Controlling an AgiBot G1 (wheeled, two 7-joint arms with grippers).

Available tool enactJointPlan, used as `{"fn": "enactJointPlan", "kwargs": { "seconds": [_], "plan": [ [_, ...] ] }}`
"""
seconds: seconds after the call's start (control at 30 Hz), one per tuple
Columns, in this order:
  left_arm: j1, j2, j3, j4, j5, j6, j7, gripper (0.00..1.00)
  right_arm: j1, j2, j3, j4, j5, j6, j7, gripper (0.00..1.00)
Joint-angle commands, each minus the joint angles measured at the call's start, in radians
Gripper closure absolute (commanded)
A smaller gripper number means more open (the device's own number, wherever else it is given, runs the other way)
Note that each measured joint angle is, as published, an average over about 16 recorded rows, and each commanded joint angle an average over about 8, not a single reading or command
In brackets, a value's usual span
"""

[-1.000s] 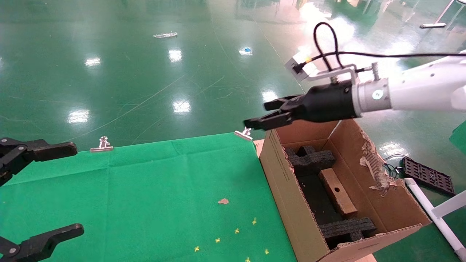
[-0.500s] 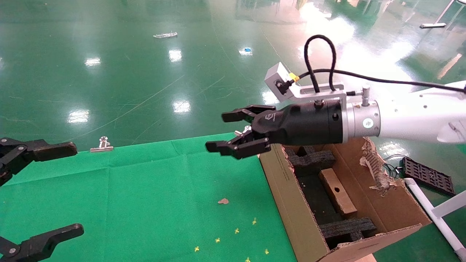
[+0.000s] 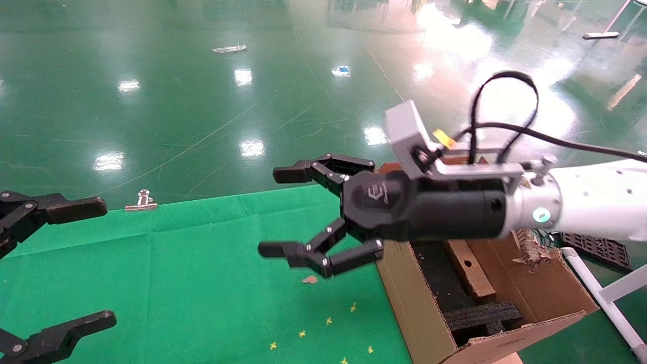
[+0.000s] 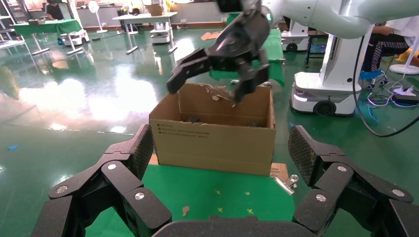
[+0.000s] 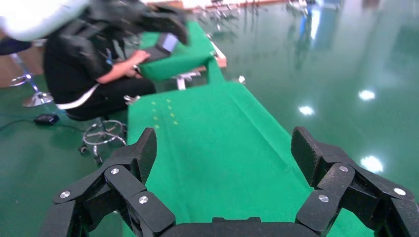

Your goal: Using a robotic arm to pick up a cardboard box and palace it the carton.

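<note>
Inside one carton (image 3: 530, 296), one cardboard box (image 3: 467, 268)

Cardboard box (image 3: 469, 270) inside carton (image 3: 412, 308), right of the cloth-covered table (image 3: 202, 283).

Your robotic arm (image 3: 596, 207) is a white jointed shell with small dark holes, ending in a silver collar with a glowing teal dot. Ahead of it you see a black cylindrical wrist stamped with a pale logo, then the right gripper (image 3: 298, 212): black multi-link fingers (image 3: 283, 249) pinned with silver screws. A grey camera block sits on a metal bracket, with a yellow plug and looping black cable. Your left gripper (image 3: 55, 263) is bare black.
</note>
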Motion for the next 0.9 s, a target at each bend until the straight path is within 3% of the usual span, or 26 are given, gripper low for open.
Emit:
{"fn": "enactJointPlan", "kwargs": {
  "seconds": [0.03, 0.43, 0.9],
  "plan": [
    [0.000, 0.000, 0.000, 0.000, 0.000, 0.000, 0.000, 0.00, -0.039, 0.006, 0.045, 0.038, 0.016, -0.010, -0.016, 0.00],
    [0.000, 0.000, 0.000, 0.000, 0.000, -0.001, 0.000, 0.00, -0.185, 0.026, 0.207, 0.174, 0.073, -0.044, -0.068, 0.00],
    [0.000, 0.000, 0.000, 0.000, -0.001, -0.001, 0.000, 0.00, -0.157, 0.023, 0.177, 0.149, 0.063, -0.038, -0.060, 0.00]
  ]
}}
